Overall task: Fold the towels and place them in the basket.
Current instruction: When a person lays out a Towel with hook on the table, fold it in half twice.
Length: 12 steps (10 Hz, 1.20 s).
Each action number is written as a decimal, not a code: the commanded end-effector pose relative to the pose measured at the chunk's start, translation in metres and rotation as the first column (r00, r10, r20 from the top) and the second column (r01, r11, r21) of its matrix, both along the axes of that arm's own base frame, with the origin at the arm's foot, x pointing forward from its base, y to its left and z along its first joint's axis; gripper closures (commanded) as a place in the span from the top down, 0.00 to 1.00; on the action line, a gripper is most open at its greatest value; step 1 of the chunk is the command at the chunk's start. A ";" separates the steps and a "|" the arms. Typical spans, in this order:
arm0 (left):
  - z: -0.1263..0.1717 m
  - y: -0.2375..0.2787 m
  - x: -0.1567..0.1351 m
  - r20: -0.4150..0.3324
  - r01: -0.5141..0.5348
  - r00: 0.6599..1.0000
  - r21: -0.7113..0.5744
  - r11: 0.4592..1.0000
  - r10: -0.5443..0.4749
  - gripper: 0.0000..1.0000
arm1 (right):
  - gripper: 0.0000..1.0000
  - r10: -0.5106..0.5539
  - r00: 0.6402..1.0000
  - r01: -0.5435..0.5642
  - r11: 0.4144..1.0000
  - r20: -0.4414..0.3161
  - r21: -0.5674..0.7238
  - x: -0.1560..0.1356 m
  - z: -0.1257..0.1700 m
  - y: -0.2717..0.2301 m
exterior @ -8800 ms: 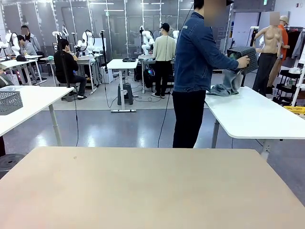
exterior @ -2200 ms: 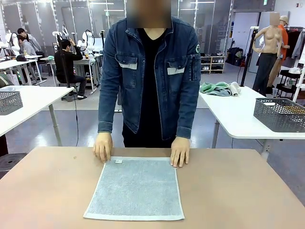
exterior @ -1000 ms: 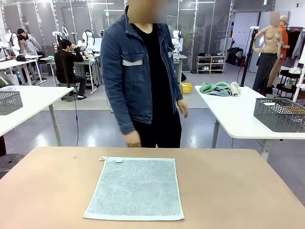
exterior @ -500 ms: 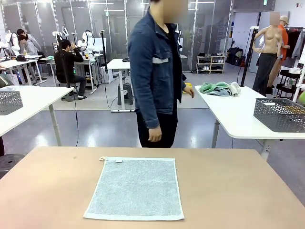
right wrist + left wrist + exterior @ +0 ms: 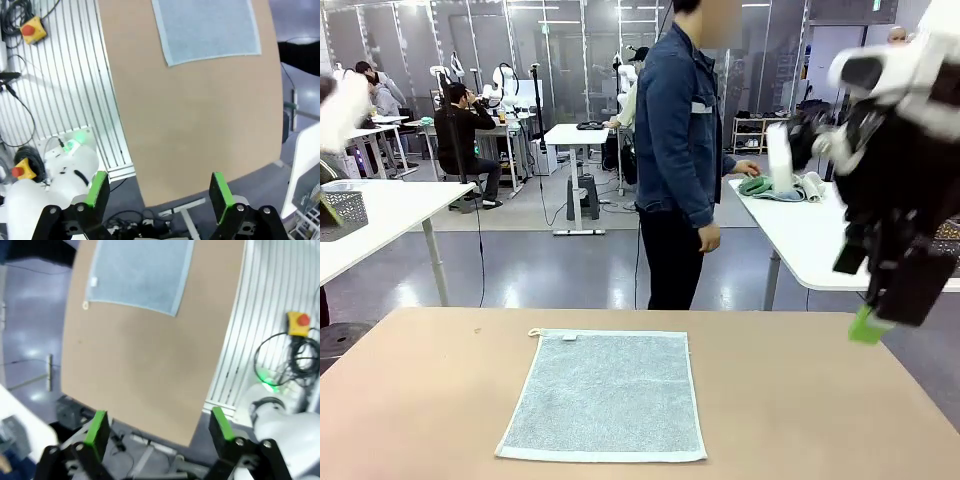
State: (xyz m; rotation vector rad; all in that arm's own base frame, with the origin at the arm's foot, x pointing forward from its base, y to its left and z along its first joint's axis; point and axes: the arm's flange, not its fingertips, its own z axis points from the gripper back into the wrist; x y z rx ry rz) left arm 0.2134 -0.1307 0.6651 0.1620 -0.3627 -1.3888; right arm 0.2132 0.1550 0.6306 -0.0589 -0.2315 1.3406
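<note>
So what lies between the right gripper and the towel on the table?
Nothing but bare table top: in the right wrist view the open right gripper looks across plain tan surface to the pale towel.

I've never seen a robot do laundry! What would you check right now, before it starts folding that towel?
1. Towel spread flat on the table: ok.
2. Person clear of the towel: ok, turned away, reaching to the side table.
3. Left pincer open and empty: ok.
4. Right pincer open and empty: ok.
5. Pincers down at the towel: not ok, both hang high, well off the cloth.
</note>
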 end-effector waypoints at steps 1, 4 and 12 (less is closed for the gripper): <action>-0.023 0.006 0.015 -0.015 0.024 1.000 -0.036 0.999 -0.025 1.00 | 1.00 0.052 0.998 -0.053 0.998 0.031 0.016 0.019 -0.028 0.000; -0.020 0.002 0.016 -0.026 -0.004 1.000 -0.026 1.000 0.003 1.00 | 1.00 -0.060 0.996 0.060 0.998 0.062 0.002 0.022 -0.017 -0.001; -0.085 -0.044 0.057 -0.070 0.097 0.993 0.024 0.995 -0.095 1.00 | 1.00 0.024 0.999 -0.020 0.998 0.047 -0.068 0.054 -0.088 0.049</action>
